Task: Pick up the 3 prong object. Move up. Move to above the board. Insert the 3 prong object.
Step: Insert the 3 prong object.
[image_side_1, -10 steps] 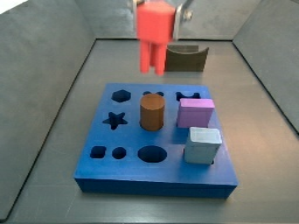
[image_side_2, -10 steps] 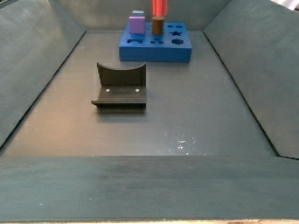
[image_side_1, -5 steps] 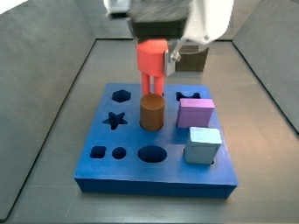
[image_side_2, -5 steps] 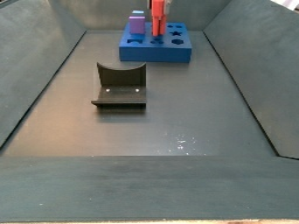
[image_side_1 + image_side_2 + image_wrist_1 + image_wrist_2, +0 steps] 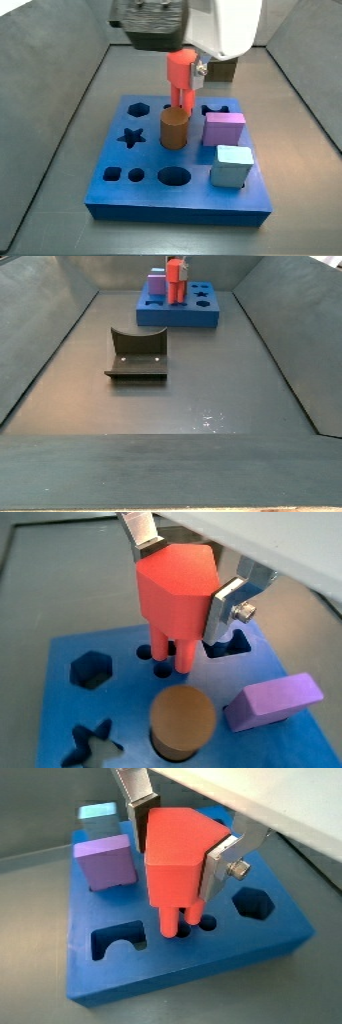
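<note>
The 3 prong object [image 5: 174, 597], red-orange with a chunky faceted head and skinny legs, is clamped in the gripper [image 5: 183, 574], legs touching the board [image 5: 120, 697].

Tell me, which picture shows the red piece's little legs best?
A wrist view: the 3 prong object, held in the tool, shows its legs close up at a hole in the board. Another wrist view shows them too. One side view shows them small behind the brown cylinder; in another they're tiny.
</note>
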Tool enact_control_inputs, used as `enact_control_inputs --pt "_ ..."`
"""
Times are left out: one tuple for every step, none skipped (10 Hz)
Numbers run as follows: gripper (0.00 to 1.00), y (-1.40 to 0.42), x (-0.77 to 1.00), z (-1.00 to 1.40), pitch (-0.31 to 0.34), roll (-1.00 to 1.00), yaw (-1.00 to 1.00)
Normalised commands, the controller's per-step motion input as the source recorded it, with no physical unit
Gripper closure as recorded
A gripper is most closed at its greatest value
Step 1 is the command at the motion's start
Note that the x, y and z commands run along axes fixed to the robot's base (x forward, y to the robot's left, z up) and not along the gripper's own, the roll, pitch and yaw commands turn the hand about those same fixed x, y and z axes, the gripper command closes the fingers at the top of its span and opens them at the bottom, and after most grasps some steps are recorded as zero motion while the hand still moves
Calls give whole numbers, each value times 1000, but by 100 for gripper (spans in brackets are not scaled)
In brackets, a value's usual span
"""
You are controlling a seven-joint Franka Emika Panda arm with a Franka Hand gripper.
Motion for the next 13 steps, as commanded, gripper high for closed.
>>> enact_control_inputs --pt "100 0 -9 -46 20 3 -994" --pt "100 0 -114 -29 29 11 -949" --pt "100 111 -323 -11 41 43 -706" --pt "100 177 -326 -69 0 44 -266" --pt "100 146 -243 -180 -71 76 0" --pt "100 60 -229 -251 -151 71 66" --pt "100 -94 0 -411 -227 0 97" --pt "100 -189 0 -629 -304 0 117" --pt "100 -229 0 -643 -304 4 60" --pt "100 -263 0 -626 -316 0 26" --pt "100 -254 0 -697 -279 0 0" --pt "100 -11 0 -471 -283 -61 0" --pt "100 0 0 0 0 0 0"
